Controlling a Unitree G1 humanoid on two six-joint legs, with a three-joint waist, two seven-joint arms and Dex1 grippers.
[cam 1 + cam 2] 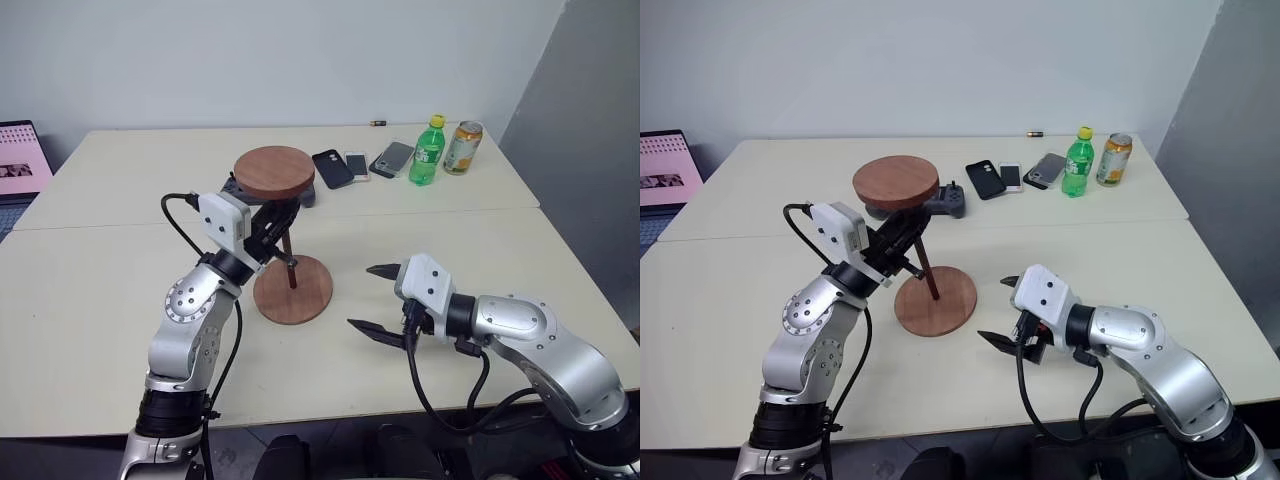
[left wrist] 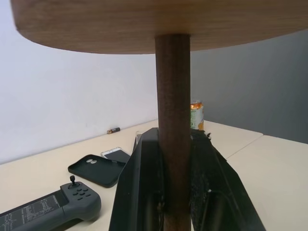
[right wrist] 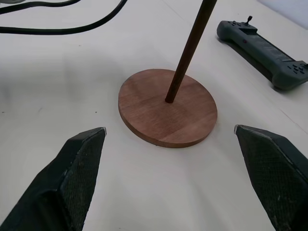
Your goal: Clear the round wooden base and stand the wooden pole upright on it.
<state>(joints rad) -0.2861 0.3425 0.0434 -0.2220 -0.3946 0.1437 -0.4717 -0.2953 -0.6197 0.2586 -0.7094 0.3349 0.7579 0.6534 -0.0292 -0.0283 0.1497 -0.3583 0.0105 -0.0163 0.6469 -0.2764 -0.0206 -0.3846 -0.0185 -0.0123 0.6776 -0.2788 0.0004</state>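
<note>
The wooden pole [image 1: 290, 268] stands with its lower end at the centre of the round wooden base [image 1: 305, 297], its own disc [image 1: 275, 172] on top. It leans a little toward the table's far left. My left gripper [image 1: 272, 235] is shut on the rod, just under the top disc; in the left wrist view the rod [image 2: 172, 96] runs up between the black fingers [image 2: 137, 192]. My right gripper [image 1: 360, 296] hovers open, just right of the base and nearer the table's front edge, with nothing in it. The right wrist view has the base [image 3: 144, 110] between its spread fingertips.
A grey game controller [image 1: 940, 205] lies just behind the pole. Further back right are a black phone case [image 1: 332, 168], two phones [image 1: 356, 165], a green bottle [image 1: 428, 152] and a can [image 1: 463, 147]. A laptop [image 1: 20, 160] sits at the far left edge.
</note>
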